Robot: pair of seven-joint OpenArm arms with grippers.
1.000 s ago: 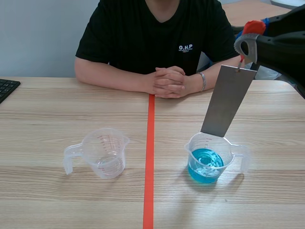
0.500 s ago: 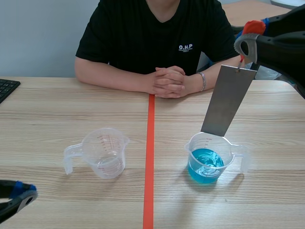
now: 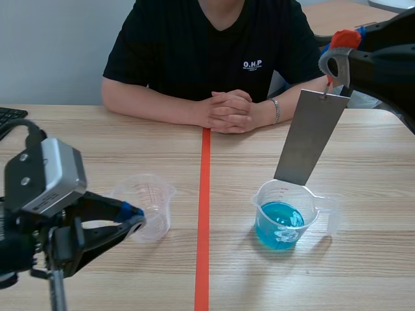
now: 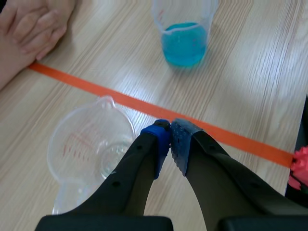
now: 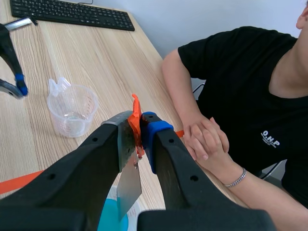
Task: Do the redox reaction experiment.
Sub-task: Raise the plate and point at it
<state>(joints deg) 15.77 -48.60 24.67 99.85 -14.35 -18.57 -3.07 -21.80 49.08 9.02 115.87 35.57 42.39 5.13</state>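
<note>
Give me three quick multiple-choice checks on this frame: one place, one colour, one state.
1. The empty cup sits on which side of the tape line?
A. the robot's left
B. the robot's right
C. on the line

2. The liquid in the other cup is:
A. red
B. blue
C. clear

3. The right end effector is:
A. open and empty
B. shut on a cup
C. shut on the metal strip

Answers: 1 A, the scene view shows it left of the line; 2 B, it is blue in every view; 3 C, the strip hangs from its closed fingers.
</note>
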